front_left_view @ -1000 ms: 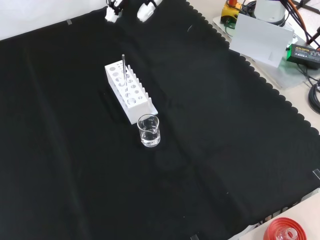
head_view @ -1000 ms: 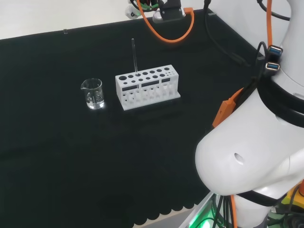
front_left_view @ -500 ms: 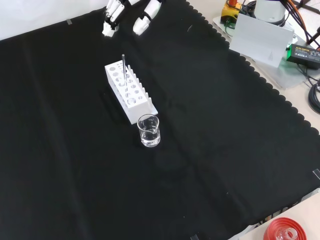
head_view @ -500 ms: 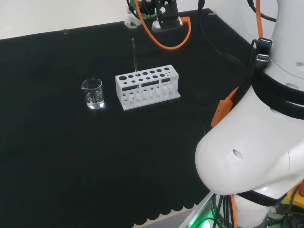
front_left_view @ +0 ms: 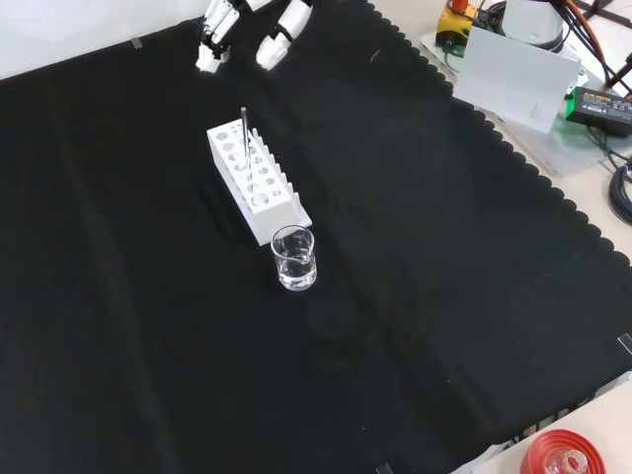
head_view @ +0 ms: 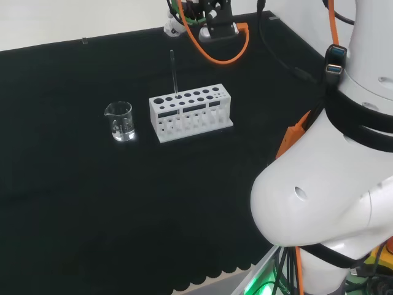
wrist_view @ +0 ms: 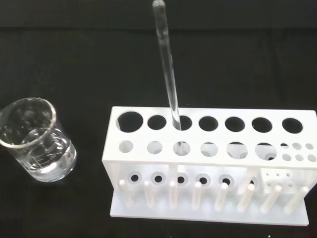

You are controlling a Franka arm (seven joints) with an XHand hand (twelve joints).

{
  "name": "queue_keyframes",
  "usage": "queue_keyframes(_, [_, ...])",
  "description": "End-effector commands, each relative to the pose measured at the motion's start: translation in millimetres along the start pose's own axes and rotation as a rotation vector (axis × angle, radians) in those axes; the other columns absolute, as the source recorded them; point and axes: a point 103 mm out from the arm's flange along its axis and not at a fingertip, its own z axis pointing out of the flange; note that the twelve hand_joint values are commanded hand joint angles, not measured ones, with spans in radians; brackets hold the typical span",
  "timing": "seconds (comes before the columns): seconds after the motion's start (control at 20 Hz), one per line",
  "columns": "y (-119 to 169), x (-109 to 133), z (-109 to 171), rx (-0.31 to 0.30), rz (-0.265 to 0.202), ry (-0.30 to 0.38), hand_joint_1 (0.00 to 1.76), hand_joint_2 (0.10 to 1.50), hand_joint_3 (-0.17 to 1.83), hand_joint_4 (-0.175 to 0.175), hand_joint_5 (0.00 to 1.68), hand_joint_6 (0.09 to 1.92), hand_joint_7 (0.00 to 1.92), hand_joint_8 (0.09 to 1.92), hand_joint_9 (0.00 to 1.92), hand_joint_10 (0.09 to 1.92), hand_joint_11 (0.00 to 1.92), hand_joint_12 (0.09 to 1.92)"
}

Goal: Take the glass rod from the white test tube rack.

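Front view, near to far: glass beaker [front_left_view: 293,258] on black cloth [front_left_view: 415,276], just beside near end of white test tube rack [front_left_view: 254,181]. Glass rod [front_left_view: 245,133] upright in hole of rack's back row, toward near end. Beyond rack, apart from it: hand [front_left_view: 247,28], fingers spread and fairly straight, holding nothing.

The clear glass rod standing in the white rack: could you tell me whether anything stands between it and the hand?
Nothing visible does. The black and white hand hovers open beyond the white test tube rack; only bare cloth lies between it and the clear glass rod.
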Motion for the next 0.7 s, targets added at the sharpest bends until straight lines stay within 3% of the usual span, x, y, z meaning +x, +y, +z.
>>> queue_keyframes(0.05, [11.4,8.7,15.2,0.015,-0.015,-0.015,0.51,1.27,-0.17,-0.064,0.36,0.09,0.29,0.73,0.57,0.74,0.52,1.34])
queue_keyframes(0.35, [21.1,9.9,32.7,0.021,-0.009,-0.019,0.53,1.27,-0.17,-0.063,0.37,0.09,0.30,0.74,0.57,0.75,0.52,1.34])
queue_keyframes(0.7, [27.7,10.6,45.4,0.016,-0.035,-0.009,0.53,1.27,-0.17,-0.063,0.38,0.09,0.31,0.74,0.57,0.75,0.52,1.34])
